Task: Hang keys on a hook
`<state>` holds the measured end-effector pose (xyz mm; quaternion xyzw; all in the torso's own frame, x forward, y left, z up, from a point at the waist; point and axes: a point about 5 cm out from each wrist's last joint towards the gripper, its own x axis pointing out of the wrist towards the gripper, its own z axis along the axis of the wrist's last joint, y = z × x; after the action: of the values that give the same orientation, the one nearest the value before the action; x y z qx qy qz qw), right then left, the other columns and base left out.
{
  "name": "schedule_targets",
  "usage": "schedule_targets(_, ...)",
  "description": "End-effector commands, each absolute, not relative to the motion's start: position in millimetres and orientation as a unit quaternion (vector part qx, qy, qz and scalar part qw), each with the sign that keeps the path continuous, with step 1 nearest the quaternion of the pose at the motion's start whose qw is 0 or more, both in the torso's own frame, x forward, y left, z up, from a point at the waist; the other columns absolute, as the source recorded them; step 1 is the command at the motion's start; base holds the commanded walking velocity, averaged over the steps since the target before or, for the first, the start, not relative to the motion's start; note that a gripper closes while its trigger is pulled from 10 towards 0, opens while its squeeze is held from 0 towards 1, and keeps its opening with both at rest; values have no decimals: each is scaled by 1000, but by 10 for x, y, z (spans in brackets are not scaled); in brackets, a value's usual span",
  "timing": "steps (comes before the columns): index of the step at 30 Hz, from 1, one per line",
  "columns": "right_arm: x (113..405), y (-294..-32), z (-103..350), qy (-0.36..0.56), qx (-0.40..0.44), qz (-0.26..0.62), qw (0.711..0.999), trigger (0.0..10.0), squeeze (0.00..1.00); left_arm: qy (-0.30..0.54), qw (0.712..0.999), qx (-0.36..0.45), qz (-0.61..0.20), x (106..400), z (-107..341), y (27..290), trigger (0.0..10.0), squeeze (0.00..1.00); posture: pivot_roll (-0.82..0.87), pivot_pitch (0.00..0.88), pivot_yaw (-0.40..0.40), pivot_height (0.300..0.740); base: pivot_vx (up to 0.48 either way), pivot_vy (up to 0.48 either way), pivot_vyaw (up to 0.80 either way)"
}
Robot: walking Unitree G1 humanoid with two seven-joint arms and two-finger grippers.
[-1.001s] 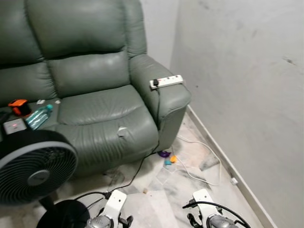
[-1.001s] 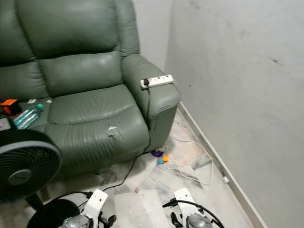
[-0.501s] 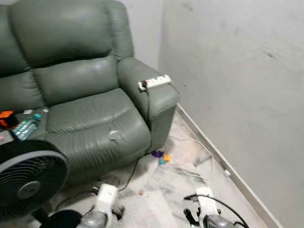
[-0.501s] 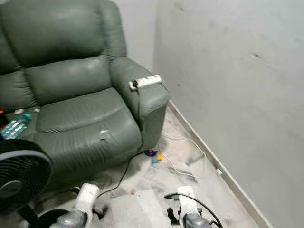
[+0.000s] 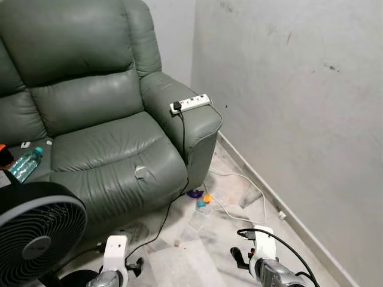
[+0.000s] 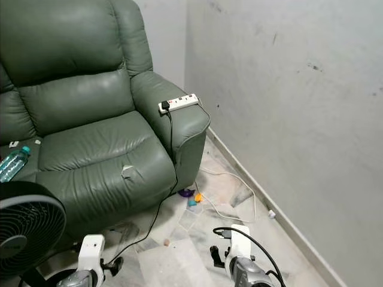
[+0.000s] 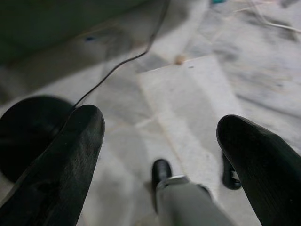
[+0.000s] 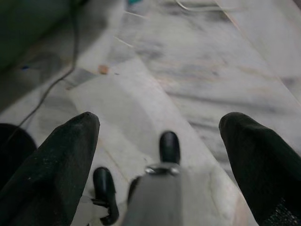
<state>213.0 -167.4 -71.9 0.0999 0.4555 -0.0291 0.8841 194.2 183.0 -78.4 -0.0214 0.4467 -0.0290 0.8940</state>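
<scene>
Neither keys nor hook can be made out around the green sofa (image 5: pixel 108 119), so both the left gripper (image 7: pixel 160 141) and right gripper (image 8: pixel 160 141) hang low over the marble floor (image 5: pixel 197 257), jaws wide apart and empty; keys likely handle light, rigid and jangly, best pinched by the ring.

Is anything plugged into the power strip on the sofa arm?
Yes. A black plug sits in the power strip at its end nearer the seat, its dark cord running down the sofa to the floor.
</scene>
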Motion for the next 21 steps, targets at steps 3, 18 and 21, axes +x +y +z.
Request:
schedule_targets(3,2163,-1645,-701,445,125,-45,885,10000,0,440,897,9,-48,2008,-740,1882,10000,0,-7,58,10,740,0,0,0)
schedule_targets(18,2098,-1720,-734,470,52,-8,881,10000,0,440,895,-21,-74,1963,-773,1731,10000,0,52,20,21,740,0,0,-668)
schedule_targets(21,2059,-1720,-756,476,38,-3,879,10000,0,450,887,5,-102,1957,-782,1682,10000,0,50,15,18,740,0,0,-763)
